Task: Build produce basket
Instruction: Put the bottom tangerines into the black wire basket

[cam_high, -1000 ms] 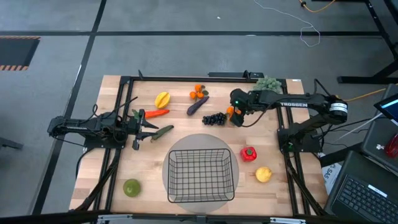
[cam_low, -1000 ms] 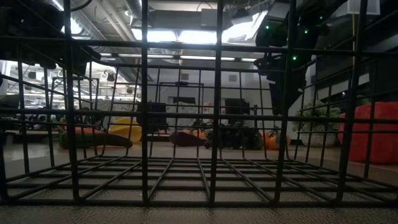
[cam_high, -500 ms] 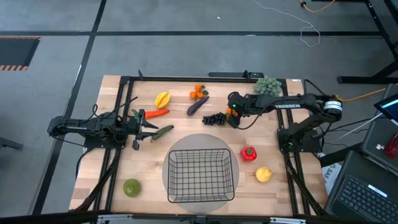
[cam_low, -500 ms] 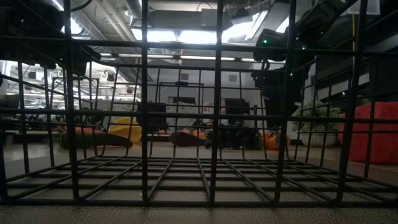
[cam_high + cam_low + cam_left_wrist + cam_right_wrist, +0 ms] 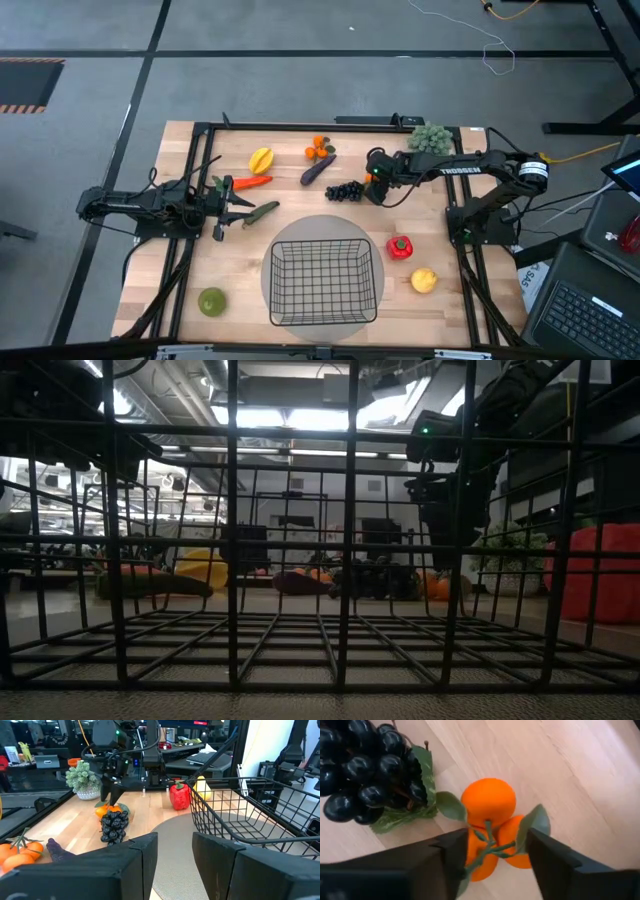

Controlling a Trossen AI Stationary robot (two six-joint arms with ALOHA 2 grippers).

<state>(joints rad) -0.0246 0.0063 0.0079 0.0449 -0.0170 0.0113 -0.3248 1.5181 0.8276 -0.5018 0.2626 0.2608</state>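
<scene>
Right wrist view: right gripper (image 5: 490,851) jaws open, straddling orange cluster (image 5: 492,822) beside grapes (image 5: 365,770), far of basket (image 5: 322,283) | light, rigid, round; pinch across the fruits, not stem | left gripper (image 5: 175,865) open, idle, left side

Overhead, table-level, two wrist views

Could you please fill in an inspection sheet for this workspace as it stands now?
Surface: wooden table, grey round mat under the basket.
Job's things: basket holds nothing; orange cluster beside black grapes; red pepper, pear, eggplant, carrot, starfruit loose on the table.
Clutter: grey-green bushy ball.
Hands: right hand open, straddling the orange cluster; left hand open, waiting at table's left.
Cables: cable on the floor.
Surroundings: laptop.
</scene>
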